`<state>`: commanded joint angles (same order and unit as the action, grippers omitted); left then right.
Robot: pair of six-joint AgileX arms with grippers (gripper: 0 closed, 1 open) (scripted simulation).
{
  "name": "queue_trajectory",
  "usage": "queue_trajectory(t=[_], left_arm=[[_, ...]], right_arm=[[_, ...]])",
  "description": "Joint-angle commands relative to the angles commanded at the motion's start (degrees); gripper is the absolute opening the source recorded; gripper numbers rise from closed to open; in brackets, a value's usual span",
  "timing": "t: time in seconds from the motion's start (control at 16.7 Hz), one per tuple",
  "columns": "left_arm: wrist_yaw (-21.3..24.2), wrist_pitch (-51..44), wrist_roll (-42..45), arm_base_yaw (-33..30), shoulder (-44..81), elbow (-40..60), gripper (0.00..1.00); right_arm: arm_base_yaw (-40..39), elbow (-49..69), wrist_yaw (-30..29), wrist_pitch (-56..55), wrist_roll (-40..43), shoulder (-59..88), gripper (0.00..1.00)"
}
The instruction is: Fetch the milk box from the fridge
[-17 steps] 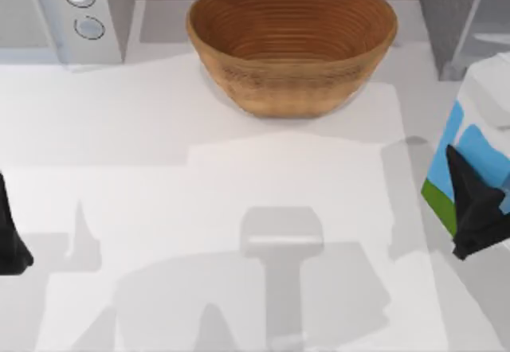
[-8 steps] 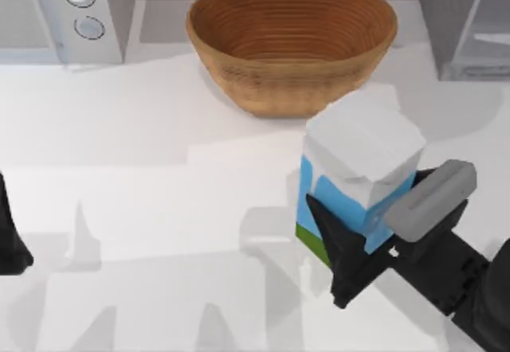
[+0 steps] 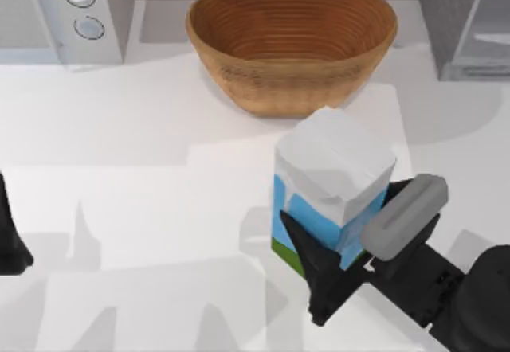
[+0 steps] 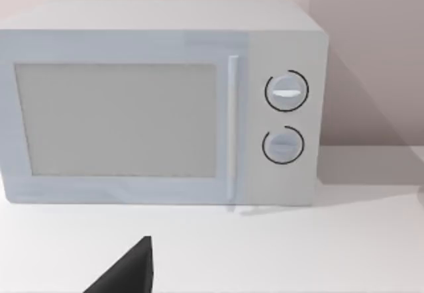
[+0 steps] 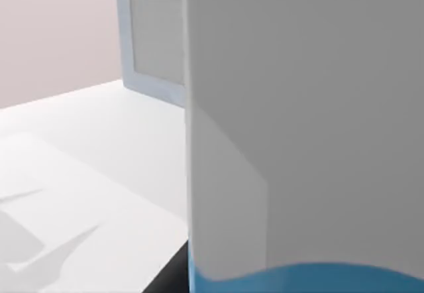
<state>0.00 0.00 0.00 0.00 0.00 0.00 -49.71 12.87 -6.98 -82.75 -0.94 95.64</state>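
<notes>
The milk box (image 3: 331,185), white-topped with blue and white sides and a green base band, is held upright just above the table in front of the wicker bowl, right of centre. My right gripper (image 3: 344,232) is shut on it, one dark finger (image 3: 315,276) on its near side. In the right wrist view the carton's white and blue side (image 5: 305,140) looms close. The fridge (image 3: 437,9) stands at the back right with its pale door panel (image 3: 482,25). My left gripper (image 3: 8,244) is parked at the table's left edge.
A wicker bowl (image 3: 291,41) sits at the back centre, just behind the carton. A white microwave with two round knobs (image 3: 68,13) stands at the back left, seen close up from the left wrist (image 4: 159,107). White tabletop (image 3: 143,177) spreads across the left and front.
My right gripper has carried the milk box from the right edge near the fridge leftward and toward the front, to the table's middle right. The left arm has stayed still.
</notes>
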Motion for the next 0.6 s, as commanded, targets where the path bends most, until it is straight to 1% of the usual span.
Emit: queue_trajectory(t=[0.24,0.6], left_arm=[[0.0,0.0,0.0,0.0,0.0,0.0,1.0],[0.0,0.0,0.0,0.0,0.0,0.0,1.0]], right_arm=[[0.3,0.8,0.1,-0.6,0.0,2.1,0.0],[1.0,8.5,0.7,-6.2,-0.1,15.9,0.0]])
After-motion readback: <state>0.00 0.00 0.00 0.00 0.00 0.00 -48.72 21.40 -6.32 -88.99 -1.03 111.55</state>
